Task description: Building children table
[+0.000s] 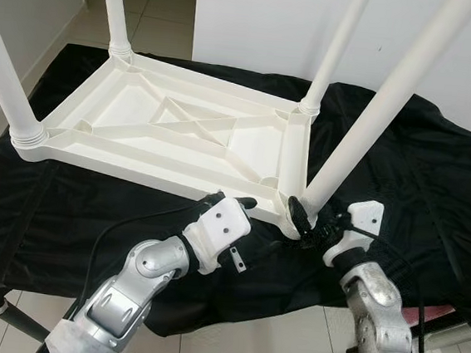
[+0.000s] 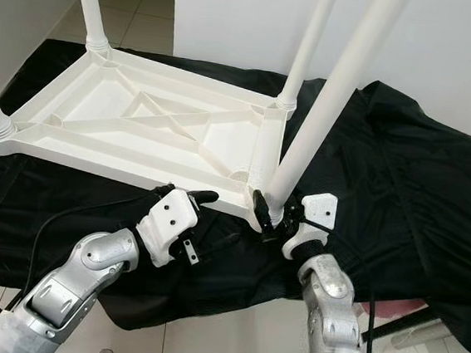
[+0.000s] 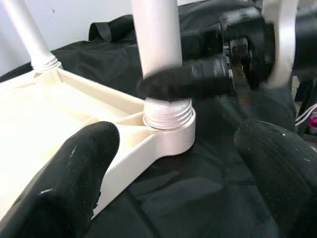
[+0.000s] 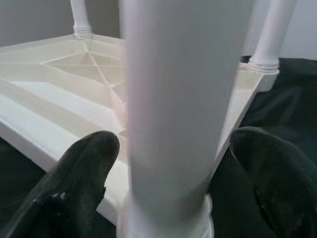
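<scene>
In the left eye view, the tabletop (image 1: 181,130) lay upside down on a black-draped surface (image 1: 418,186), three legs seated. The right gripper (image 1: 308,219) stood open around the fourth leg (image 1: 375,115) at its base, at the near corner; the left gripper (image 1: 231,203) rested by the near edge. To finish well, the leg should stay square to its socket (image 3: 168,134) while turning.

The left wrist view alone showed the thread, partly exposed, and the left gripper spread wide, empty.

The right wrist view showed both fingers (image 4: 79,173) flanking the leg with gaps, so the leg was not held.
</scene>
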